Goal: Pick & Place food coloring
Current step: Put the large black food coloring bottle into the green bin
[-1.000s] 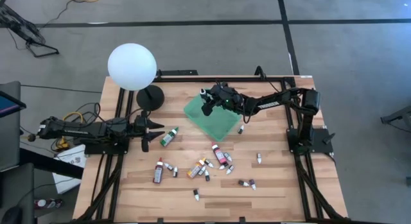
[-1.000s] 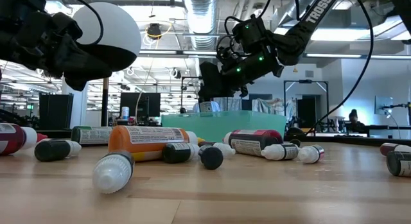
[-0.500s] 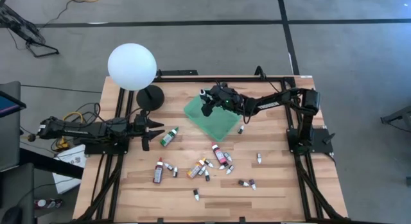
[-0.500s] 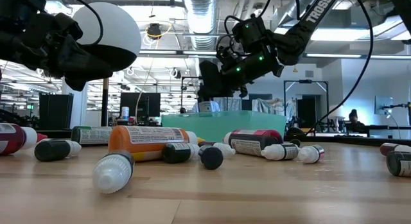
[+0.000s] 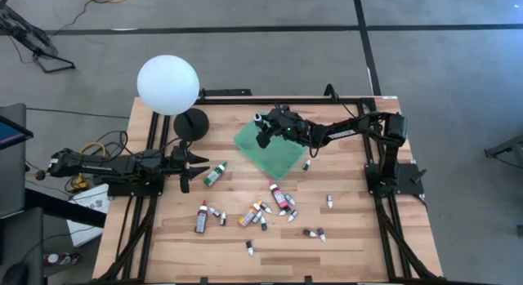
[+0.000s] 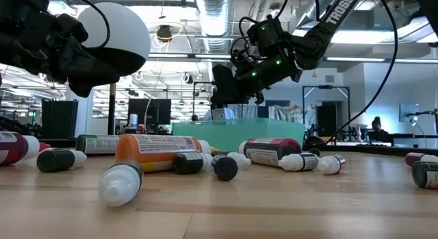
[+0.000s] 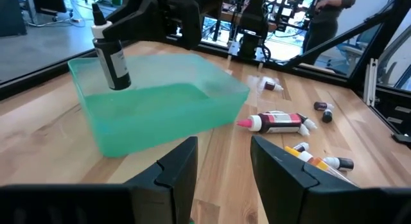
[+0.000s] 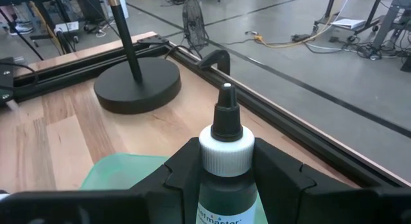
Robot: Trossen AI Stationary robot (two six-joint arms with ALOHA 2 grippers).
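The right gripper [image 8: 225, 163] holds 1 dark bottle [image 8: 225, 169] over the green tray [image 7: 160, 112].

From my right wrist view, the held bottle [image 8: 226, 166] is cut off across its label, and the lamp pole [image 8: 125, 34] runs out of frame. In the low view I cannot see inside the green tray [image 6: 236, 133], with bottles lying in front of its wall. From overhead, the small bottles [image 5: 249, 248] near the tabletop's front edge are too tiny for me to read cap colours.
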